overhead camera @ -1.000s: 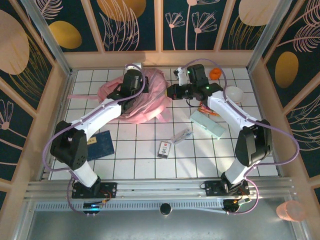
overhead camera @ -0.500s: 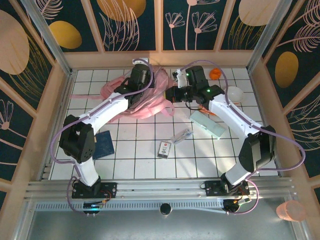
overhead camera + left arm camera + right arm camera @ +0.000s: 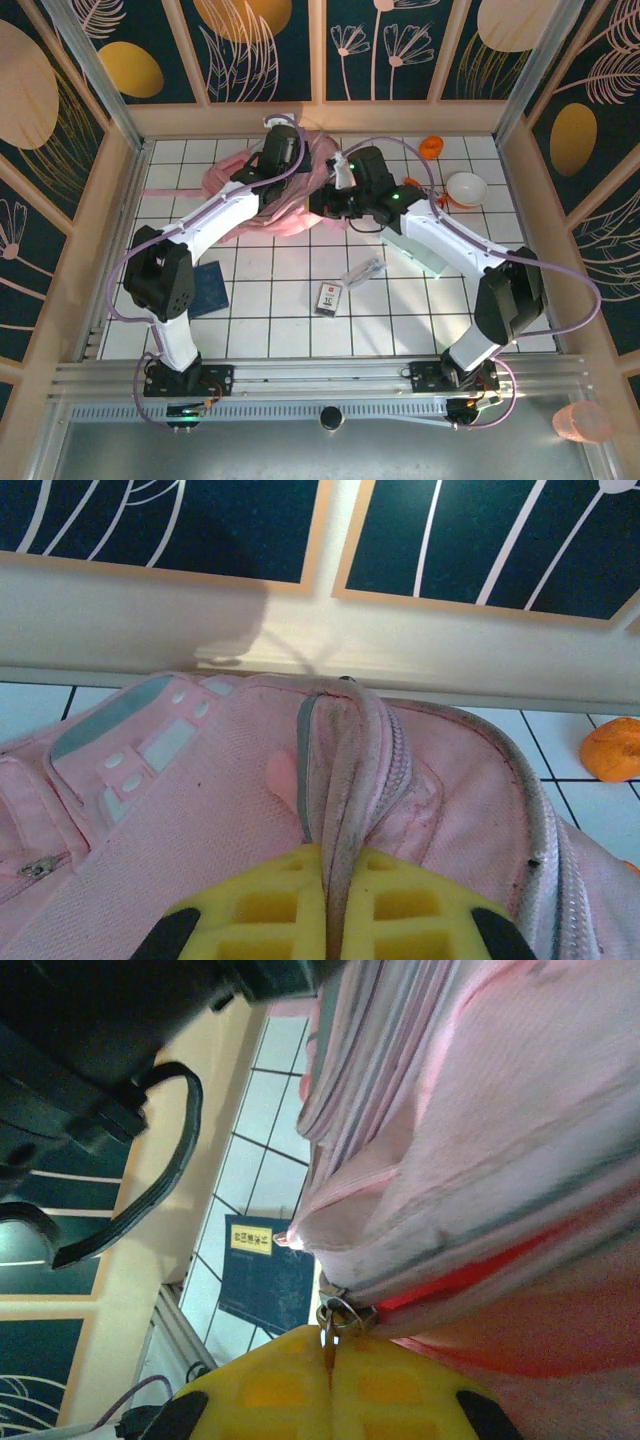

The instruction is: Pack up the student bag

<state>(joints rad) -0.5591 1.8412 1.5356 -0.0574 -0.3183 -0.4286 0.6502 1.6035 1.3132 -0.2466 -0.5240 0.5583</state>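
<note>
Overhead, far left of the counter (image 3: 300, 330) lies a dark blue notebook (image 3: 207, 289) w/ a yellow label. It also shows at lower left in the right wrist view, past the bag's edge. Up centre-left sits the student bag (image 3: 283, 215), a crumpled pink heap w/ both arms reaching over it.

The left claw (image 3: 287, 150) is at the bag's back top. Its own cam shows the yellow pads (image 3: 260, 910) closed on a raised fold of fabric w/ a zip line running along it, which the top cam can't resolve.

The right claw (image 3: 322, 205) is at the bag's right edge. Its own cam shows the pads pressed together on a metal zip pull (image 3: 331, 1318), w/ the ring just proud of the tips.

Further right, mid-frame: a small white card box (image 3: 330, 297), a clear packet (image 3: 362, 271), a mint case (image 3: 425, 255). Upper right: a white bowl (image 3: 466, 187) and a small orange item (image 3: 430, 147), the latter also at the right edge of the left wrist view.
</note>
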